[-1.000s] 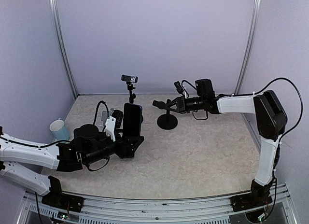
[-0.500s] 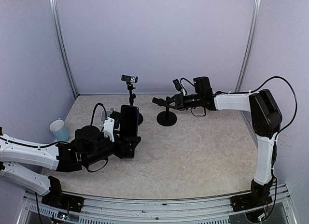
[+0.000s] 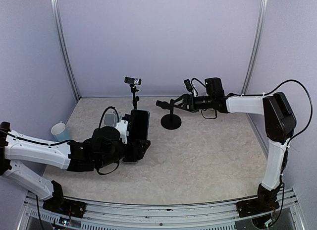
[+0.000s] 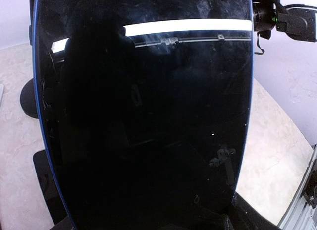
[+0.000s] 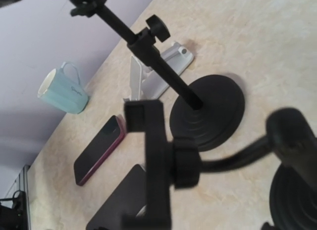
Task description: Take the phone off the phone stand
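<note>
From above, the left claw (image 3: 137,145) is clamped on the phone (image 3: 140,125). The phone stands upright in its grip, over the counter (image 3: 208,160) and well apart from the phone stand (image 3: 171,122), so it looks to be out already. The right claw (image 3: 184,102) sits by the top of that stand. That claw is wide open.

To do this bit well, I think the left arm should hold tight and go slow. Then it can lay the phone flat on a bare spot, away from the mug (image 3: 60,133). I count two arms, one mug and two black stands. One of them is the camera stand (image 3: 132,88).

From the left wrist, the phone's dark glass fills nearly everything. That is one phone.

From the right wrist, I count one mug, one red phone (image 5: 99,148) lying flat, one white stand (image 5: 158,71) and two round black bases.
</note>
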`<state>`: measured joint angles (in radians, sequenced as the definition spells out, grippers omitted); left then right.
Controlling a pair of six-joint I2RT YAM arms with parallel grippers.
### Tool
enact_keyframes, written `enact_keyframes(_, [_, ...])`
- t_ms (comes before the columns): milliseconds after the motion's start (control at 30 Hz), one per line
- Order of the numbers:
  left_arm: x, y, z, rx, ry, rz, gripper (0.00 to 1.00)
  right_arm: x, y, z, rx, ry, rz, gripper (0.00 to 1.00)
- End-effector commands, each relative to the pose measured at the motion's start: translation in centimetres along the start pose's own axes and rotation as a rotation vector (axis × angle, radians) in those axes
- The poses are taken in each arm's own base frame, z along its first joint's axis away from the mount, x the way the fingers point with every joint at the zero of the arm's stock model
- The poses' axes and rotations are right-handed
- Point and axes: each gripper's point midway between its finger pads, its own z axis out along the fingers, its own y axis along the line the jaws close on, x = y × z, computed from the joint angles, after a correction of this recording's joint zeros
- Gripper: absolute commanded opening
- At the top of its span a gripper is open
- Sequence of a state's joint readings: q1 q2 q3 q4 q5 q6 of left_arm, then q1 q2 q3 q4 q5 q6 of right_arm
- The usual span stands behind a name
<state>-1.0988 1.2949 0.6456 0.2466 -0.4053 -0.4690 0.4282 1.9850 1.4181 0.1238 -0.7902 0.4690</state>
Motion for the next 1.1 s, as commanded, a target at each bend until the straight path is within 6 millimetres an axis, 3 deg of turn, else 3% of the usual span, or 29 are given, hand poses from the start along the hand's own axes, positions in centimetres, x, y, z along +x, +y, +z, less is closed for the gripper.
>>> enact_keyframes(0, [-0.7,-1.3,1.0,-0.050,0.005,-0.066,0.00,-1.8,1.5,-3.2,0.016,-0.067,-0.035,0.90])
enact_keyframes(333, [1.9,-4.6,4.8,-0.113,0.150,-0.171,0.00,0.1,2.0,-8.5,0.093,-0.111,-0.019,0.93])
enact_keyframes(533, [4.9,-5.9,8.4,-0.167,0.261,-0.182,0.01,2.3,2.4,-10.5,0.134,-0.109,-0.051,0.93])
enact_keyframes(800, [7.4,-6.5,12.1,-0.213,0.328,-0.195,0.06,5.1,2.3,-11.8,0.157,-0.105,-0.034,0.93])
enact_keyframes(1067, [9.1,-5.5,14.9,-0.268,0.356,-0.204,0.10,6.3,2.1,-12.2,0.155,-0.096,-0.024,0.94])
